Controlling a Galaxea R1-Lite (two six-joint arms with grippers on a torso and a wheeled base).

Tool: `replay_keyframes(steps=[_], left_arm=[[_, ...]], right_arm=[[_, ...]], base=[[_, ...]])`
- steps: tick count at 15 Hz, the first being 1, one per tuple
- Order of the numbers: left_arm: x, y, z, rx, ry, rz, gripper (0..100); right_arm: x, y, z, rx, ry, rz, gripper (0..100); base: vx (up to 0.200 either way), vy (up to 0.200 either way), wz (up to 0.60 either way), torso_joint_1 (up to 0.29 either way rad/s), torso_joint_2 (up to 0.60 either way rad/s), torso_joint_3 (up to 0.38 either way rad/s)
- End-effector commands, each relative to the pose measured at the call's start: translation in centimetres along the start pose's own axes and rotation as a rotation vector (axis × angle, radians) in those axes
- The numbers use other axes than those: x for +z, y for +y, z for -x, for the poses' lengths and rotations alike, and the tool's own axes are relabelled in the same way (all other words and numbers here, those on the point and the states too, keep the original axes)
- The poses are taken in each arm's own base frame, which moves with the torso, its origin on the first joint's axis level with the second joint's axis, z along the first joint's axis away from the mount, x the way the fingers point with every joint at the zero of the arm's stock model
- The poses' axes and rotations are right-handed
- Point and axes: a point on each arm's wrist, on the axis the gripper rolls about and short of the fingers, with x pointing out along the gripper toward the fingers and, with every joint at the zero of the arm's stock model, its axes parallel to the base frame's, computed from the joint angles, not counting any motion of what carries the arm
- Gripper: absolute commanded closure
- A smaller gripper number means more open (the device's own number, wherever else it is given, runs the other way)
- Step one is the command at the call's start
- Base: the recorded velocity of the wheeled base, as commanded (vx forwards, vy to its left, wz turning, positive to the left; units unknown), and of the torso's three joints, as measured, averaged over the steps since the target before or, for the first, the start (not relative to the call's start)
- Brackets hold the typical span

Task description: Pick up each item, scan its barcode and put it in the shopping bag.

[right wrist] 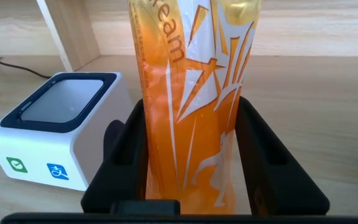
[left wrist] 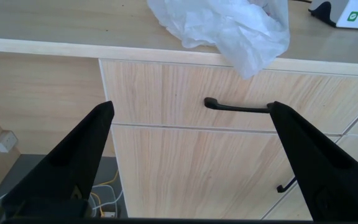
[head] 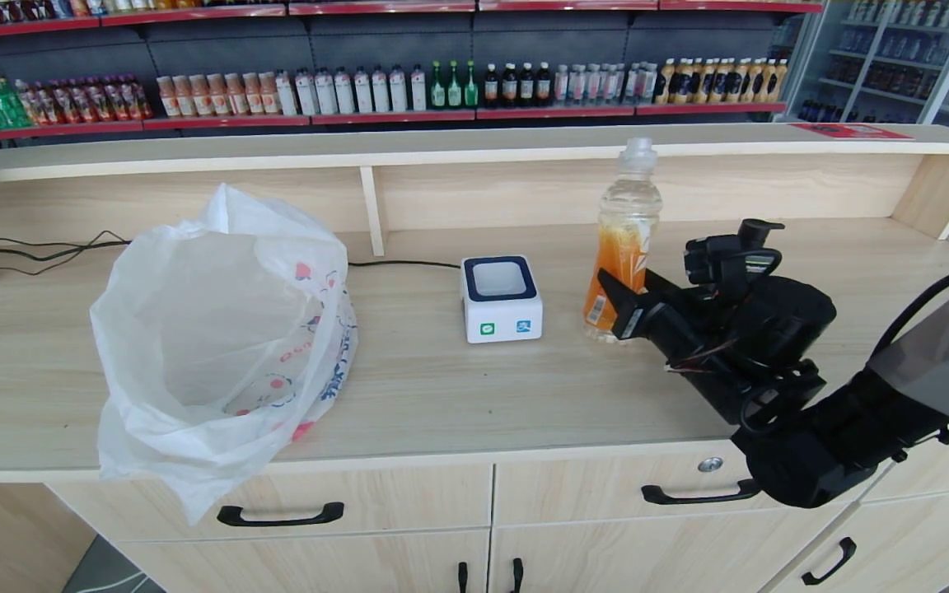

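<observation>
I have the right tool (head: 619,309) (right wrist: 194,155) closed low on the bottle (head: 623,239) (right wrist: 191,93), one black finger pressed against each side of its orange label. The bottle stands upright on the surface (head: 425,387), well over on my right side. Its upper part is clear under a pale cap, and I cannot judge how full it is behind the label. The scanner (head: 501,298) (right wrist: 55,137), a white box with a dark-rimmed window facing up, sits just beside the bottle towards the middle of the surface, apart from it. The shopping bag (head: 219,329) (left wrist: 229,25) slumps on the left side, well apart from the scanner. Its mouth gapes towards me, and inside I see bare white plastic with red and blue print showing through. One corner of it hangs over the front edge of the surface. A dark cable (head: 404,263) runs from behind the bag to the scanner. My left tool (left wrist: 191,137) is in front of the surface edge, facing the drawer (left wrist: 166,93) fronts. Its fingers are spread wide with nothing between them, and a black handle (left wrist: 238,107) shows beyond them.
</observation>
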Motion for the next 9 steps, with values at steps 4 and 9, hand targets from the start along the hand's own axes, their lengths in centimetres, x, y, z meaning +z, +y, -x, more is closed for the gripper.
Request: replay_keyframes(steps=[4,9], left_arm=[[0.0,0.0,0.0,0.001,0.0,0.0,0],[0.0,0.0,0.0,-0.001,0.0,0.0,0]], right_arm=[[-0.1,0.3,1.4,0.007,0.036,0.0,100],[-0.2,0.4,2.4,0.01,0.034,0.003,100]], base=[[0.0,0.0,0.0,0.0,0.0,0.0],[0.0,0.0,0.0,0.0,0.0,0.0]])
